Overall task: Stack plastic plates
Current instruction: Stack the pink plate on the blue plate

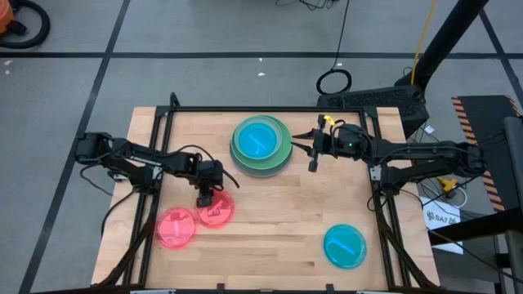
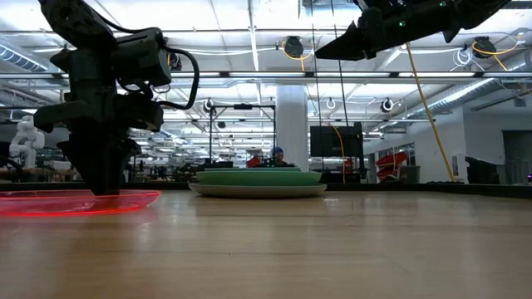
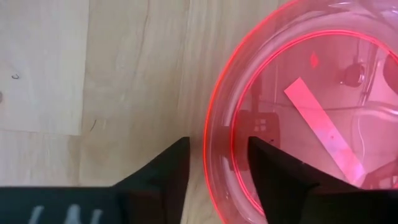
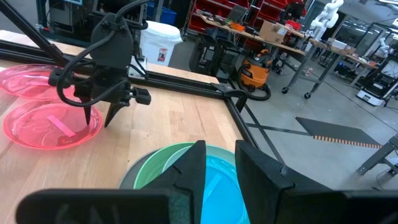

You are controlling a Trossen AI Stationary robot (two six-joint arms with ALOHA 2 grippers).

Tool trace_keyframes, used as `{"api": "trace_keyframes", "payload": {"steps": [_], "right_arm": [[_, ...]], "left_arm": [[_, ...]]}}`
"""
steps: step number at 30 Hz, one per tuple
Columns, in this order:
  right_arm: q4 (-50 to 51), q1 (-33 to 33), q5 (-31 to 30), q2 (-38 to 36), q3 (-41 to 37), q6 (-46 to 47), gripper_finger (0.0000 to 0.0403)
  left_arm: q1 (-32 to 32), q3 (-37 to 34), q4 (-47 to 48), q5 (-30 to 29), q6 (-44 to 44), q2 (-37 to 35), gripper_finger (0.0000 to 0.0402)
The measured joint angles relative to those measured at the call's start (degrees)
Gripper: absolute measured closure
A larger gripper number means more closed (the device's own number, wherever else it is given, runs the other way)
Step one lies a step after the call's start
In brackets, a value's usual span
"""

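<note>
A stack of plates (image 1: 260, 145) sits at the table's far middle, grey and green below and blue on top; it also shows in the low view (image 2: 258, 183). Two pink plates lie near the left: one (image 1: 176, 226) nearer the edge, the other (image 1: 216, 208) beside it. A translucent teal plate (image 1: 344, 245) lies flat at the near right. My left gripper (image 1: 204, 197) is open and points down over the second pink plate's rim, one finger outside and one inside. My right gripper (image 1: 312, 157) hovers raised beside the stack's right edge, its fingers a narrow gap apart and holding nothing. My left gripper (image 3: 217, 174) comes from above and straddles the pink plate's left rim (image 3: 213, 146). One finger (image 3: 163, 177) stands over the bare wood outside the rim and the other (image 3: 277, 177) over the plate's inside. The plate lies flat on the table. Whether either finger touches the rim, I cannot tell.
A black metal frame (image 1: 245, 109) runs along the table's far edge and down both sides. Bare wood (image 1: 278, 229) spreads between the pink plates and the teal plate. In the low view the right arm (image 2: 399, 25) hangs high above the table.
</note>
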State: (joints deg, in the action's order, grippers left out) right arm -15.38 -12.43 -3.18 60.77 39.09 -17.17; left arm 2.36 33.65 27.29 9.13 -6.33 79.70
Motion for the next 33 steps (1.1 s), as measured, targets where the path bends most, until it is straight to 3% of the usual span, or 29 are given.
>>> {"api": "trace_keyframes", "payload": {"steps": [7,22,33], "right_arm": [[0.00,0.00,0.00,0.00,0.00,0.00,0.0323],[0.00,0.02,0.00,0.00,0.00,0.00,0.0323],[-0.02,0.02,0.02,0.00,0.00,0.03,0.0323]], "left_arm": [[1.14,-0.02,-0.02,2.61,-0.13,0.09,0.0309],[2.49,-0.04,0.23,5.03,1.11,-0.05,0.0390],[2.50,-0.04,2.67,4.37,0.70,-3.06,0.0395]]}}
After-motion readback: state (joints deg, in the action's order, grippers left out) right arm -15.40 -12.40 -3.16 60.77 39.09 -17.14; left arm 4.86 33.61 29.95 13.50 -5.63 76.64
